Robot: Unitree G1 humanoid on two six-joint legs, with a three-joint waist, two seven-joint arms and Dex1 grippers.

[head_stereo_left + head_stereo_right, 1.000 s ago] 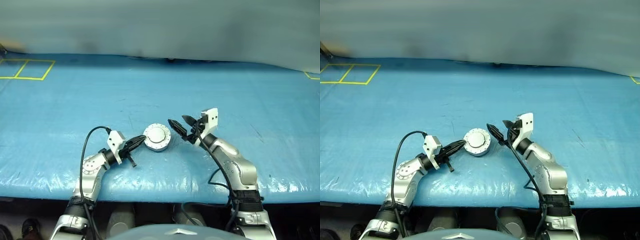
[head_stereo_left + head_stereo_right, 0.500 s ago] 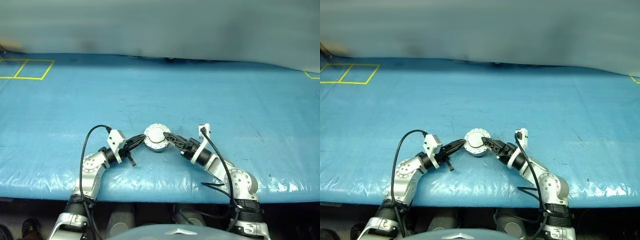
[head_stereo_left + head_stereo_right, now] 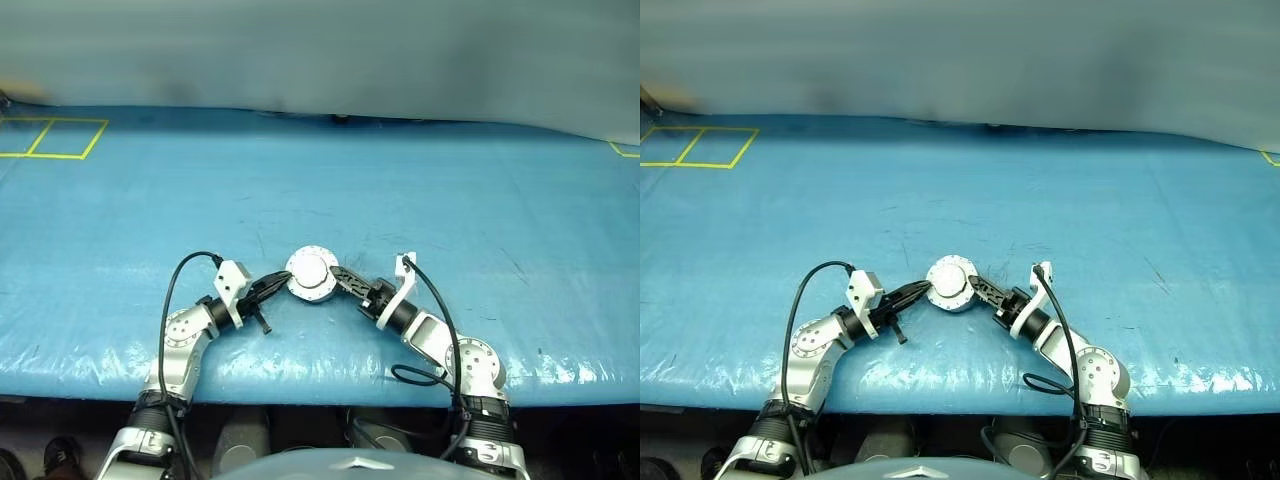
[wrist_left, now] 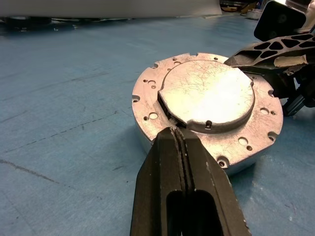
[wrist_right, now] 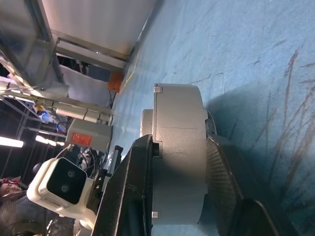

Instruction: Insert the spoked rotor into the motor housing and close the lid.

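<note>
Right wrist view: right hand clamps motor housing

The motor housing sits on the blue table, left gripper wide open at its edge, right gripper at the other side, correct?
Not quite. The left gripper is shut, its tip at the edge of the motor housing, as the left wrist view shows. The rest holds: the housing sits on the blue table with the right gripper at its other side.
</note>
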